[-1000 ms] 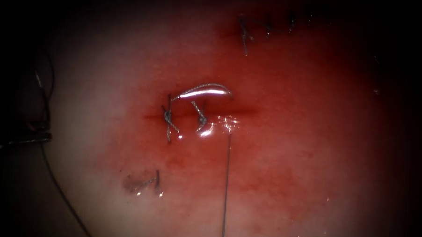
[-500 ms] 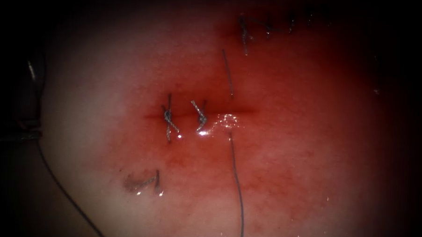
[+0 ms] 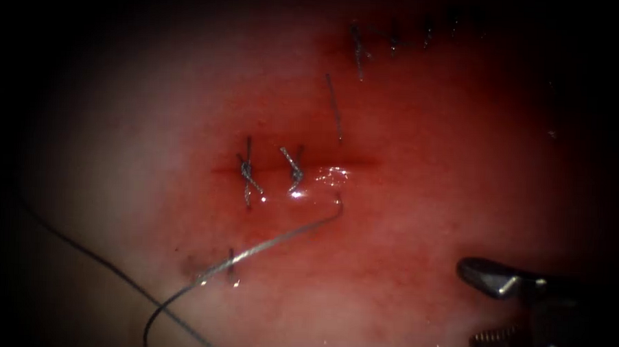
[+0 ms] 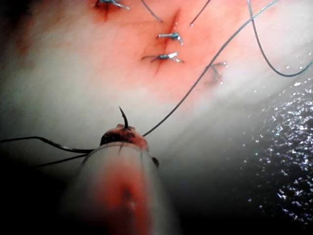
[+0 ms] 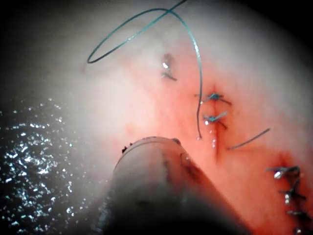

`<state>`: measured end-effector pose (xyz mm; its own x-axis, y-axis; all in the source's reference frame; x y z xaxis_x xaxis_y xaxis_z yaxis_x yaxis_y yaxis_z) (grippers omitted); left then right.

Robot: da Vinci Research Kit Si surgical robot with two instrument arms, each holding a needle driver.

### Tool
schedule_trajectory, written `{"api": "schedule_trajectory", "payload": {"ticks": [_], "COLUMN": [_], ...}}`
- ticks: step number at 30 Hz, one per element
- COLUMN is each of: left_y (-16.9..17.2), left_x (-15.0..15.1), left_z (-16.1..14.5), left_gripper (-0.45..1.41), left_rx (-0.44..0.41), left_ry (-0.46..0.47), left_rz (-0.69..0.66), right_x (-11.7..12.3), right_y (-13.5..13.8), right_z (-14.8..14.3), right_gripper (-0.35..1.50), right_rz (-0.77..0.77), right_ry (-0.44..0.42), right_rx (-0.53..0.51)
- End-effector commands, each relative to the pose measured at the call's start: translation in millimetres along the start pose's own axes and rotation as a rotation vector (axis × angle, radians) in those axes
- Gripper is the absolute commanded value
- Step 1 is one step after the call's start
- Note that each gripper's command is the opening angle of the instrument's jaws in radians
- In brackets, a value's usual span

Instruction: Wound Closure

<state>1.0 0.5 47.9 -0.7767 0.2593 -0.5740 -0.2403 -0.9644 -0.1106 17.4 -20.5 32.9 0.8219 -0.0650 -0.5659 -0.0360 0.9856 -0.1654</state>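
Thread [image 3: 273, 239] left the tissue [image 3: 426, 164] just at 6 o'clock of the cut [image 3: 358, 161] and ran off toward 8 o'clock, crossing an old stitch mark [image 3: 229, 267]. Two knotted stitches [image 3: 246, 171] sat across the cut's 9 o'clock end, and a short loose tail [image 3: 334, 106] lay at 12 o'clock of it. Red fluid [image 3: 390, 217] stained the tissue around the cut. Right tool [image 3: 470, 304] hung at 4 o'clock, well apart from the cut, jaws apart and holding nothing. In the left wrist view the thread led up to the left tool [image 4: 122, 139], and a dark curved sliver [image 4: 123, 116] stood out of its tip. Whether that was the needle, and whether this tool's grip was closed, could not be told
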Motion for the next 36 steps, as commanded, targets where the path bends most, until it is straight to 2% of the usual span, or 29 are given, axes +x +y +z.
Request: {"api": "schedule_trajectory", "payload": {"ticks": [1,4,5,7,8,9,10,14,15,16,17,18,20,25,26,30,31,33,35,36], "left_y": [0.1,-0.1,-0.2,-0.3,-0.3,-0.2,-0.2,0.5,0.9,0.9,1.4,1.4,1.9,3.4,3.4,4.0,4.2,4.2,4.1,4.1], "left_x": [0.1,-0.3,-0.4,-0.6,-0.5,-0.3,-0.3,0.6,1.2,1.2,1.6,1.6,2.1,2.9,2.9,2.6,2.2,1.9,1.9,1.9], "left_z": [0.8,0.7,0.7,0.7,0.9,1.1,1.1,1.9,2.5,2.5,3.1,3.1,3.8,5.9,5.9,6.2,6.0,5.8,5.6,5.6], "left_gripper": [-0.45,-0.45,-0.45,-0.45,-0.45,-0.45,-0.45,-0.45,-0.45,-0.45,-0.45,-0.45,-0.45,-0.45,-0.45,-0.45,-0.4,-0.1,0.22,0.22], "left_rx": [-0.002,0.0,0.004,0.007,0.012,0.01,0.01,-0.01,-0.028,-0.028,-0.034,-0.034,-0.044,-0.082,-0.082,-0.107,-0.119,-0.124,-0.124,-0.124], "left_ry": [0.001,-0.013,-0.023,-0.03,-0.035,-0.034,-0.034,-0.019,-0.004,-0.004,0.004,0.004,0.016,0.028,0.028,0.009,-0.006,-0.014,-0.016,-0.016], "left_rz": [0.006,0.035,0.038,0.05,0.06,0.063,0.063,0.082,0.092,0.092,0.092,0.092,0.092,0.095,0.095,0.107,0.111,0.102,0.082,0.082], "right_x": [-0.4,-1.6,-1.9,-2.5,-3.1,-3.5,-3.5,-4.4,-4.9,-4.9,-5.4,-5.4,-5.7,-5.2,-5.2,-4.6,-4.4,-4.4,-4.5,-4.5], "right_y": [-0.2,0.5,0.8,1.8,2.8,3.3,3.3,5.2,6.2,6.2,7.0,7.0,8.2,10.1,10.1,10.2,10.0,9.8,9.7,9.7], "right_z": [0.6,-0.1,-0.3,-0.3,0.3,0.9,0.9,4.2,6.3,6.3,7.9,7.9,9.7,14.8,14.8,17.9,19.4,20.3,21.3,21.3], "right_gripper": [1.48,1.48,1.48,1.45,1.3,1.23,1.23,1.01,1.03,1.03,1.15,1.15,1.26,1.28,1.28,1.28,1.18,1.08,1.06,1.06], "right_rz": [0.004,0.038,0.091,0.268,0.478,0.57,0.57,0.823,0.919,0.919,1.005,1.005,1.048,1.124,1.124,1.13,1.118,1.119,1.119,1.119], "right_ry": [-0.004,0.032,0.057,0.081,0.114,0.121,0.121,0.113,0.111,0.111,0.109,0.109,0.125,0.183,0.183,0.205,0.208,0.216,0.219,0.219], "right_rx": [-0.003,-0.01,-0.007,-0.03,-0.041,-0.065,-0.065,-0.073,-0.076,-0.076,-0.091,-0.091,-0.122,-0.099,-0.099,-0.094,-0.075,-0.058,-0.042,-0.042]}}
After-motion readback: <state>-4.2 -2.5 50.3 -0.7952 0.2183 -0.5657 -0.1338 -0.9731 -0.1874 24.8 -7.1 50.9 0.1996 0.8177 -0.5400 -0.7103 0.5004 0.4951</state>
